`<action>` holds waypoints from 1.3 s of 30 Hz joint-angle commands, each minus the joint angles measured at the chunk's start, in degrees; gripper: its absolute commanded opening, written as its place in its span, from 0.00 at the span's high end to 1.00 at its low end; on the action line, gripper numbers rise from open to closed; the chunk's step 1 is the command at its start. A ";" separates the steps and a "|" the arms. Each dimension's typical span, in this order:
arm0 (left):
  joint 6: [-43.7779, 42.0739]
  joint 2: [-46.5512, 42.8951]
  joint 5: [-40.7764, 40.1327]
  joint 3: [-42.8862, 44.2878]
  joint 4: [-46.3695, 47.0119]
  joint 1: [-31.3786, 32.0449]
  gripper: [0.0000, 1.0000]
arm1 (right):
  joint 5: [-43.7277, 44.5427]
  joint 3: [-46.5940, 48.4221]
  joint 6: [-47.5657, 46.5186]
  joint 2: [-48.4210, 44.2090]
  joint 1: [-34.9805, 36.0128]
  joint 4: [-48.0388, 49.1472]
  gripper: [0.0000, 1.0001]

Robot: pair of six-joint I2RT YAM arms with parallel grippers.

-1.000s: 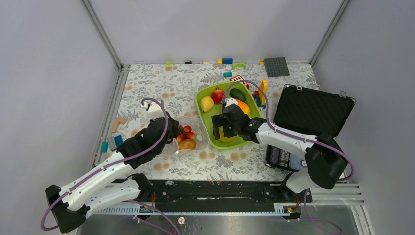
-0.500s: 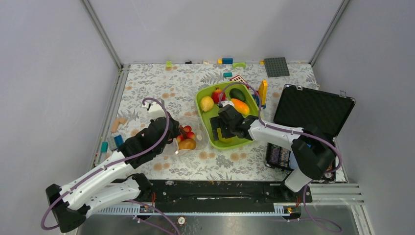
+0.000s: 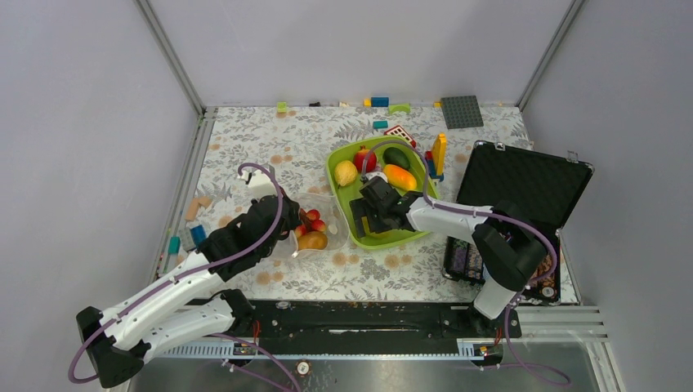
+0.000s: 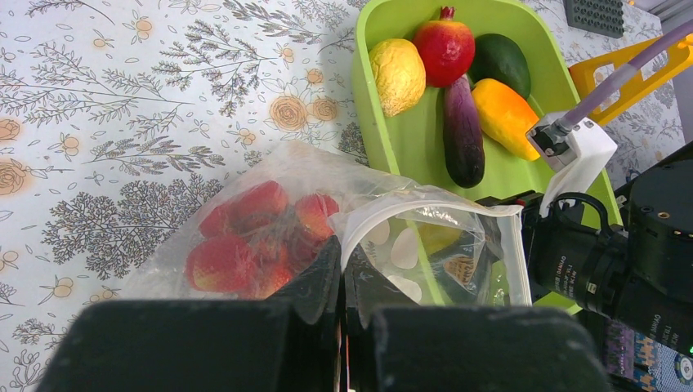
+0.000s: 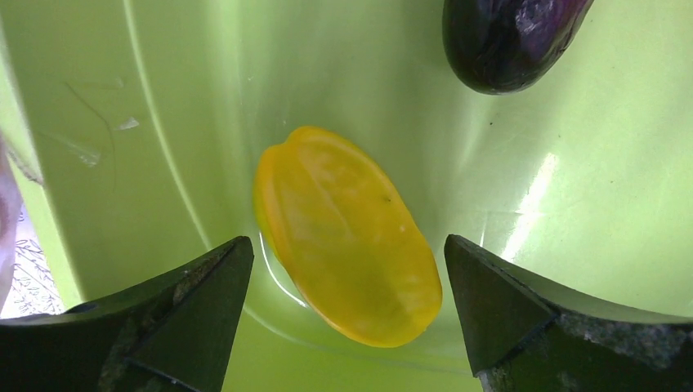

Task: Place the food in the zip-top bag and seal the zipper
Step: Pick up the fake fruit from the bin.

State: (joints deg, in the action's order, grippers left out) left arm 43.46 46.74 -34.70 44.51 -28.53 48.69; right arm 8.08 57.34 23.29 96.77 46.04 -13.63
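Right hand (image 5: 343, 253), shifted nearer along the tray (image 5: 531, 204), wide astride the starfruit (image 5: 347, 237) (left hand (image 4: 342, 278) clamped on zip-top bag (image 4: 425, 237)).

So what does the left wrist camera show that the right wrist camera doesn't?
Only the left wrist: the zip-top bag with red fruit inside, pinched by the shut left fingers, plus the lemon and pomegranate. Only the right wrist: a clear look at the starfruit, lying between the open right fingers. Both: the green tray and the eggplant.
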 commanded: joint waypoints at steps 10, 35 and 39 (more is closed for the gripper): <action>-0.39 0.44 -0.05 0.97 2.99 0.05 1.00 | 1.53 4.16 -1.72 4.16 -0.43 -1.70 0.21; -0.56 0.72 1.08 1.14 3.20 0.01 1.00 | -2.25 -2.72 -7.80 -19.73 -0.43 5.60 0.73; -0.57 0.87 0.79 1.02 3.30 0.08 1.00 | -9.62 -7.20 -9.50 -26.66 -0.43 12.81 0.75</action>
State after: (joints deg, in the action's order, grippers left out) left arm 43.44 47.75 -34.39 44.51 -28.27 48.69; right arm 5.50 53.54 16.86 75.68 45.98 -8.99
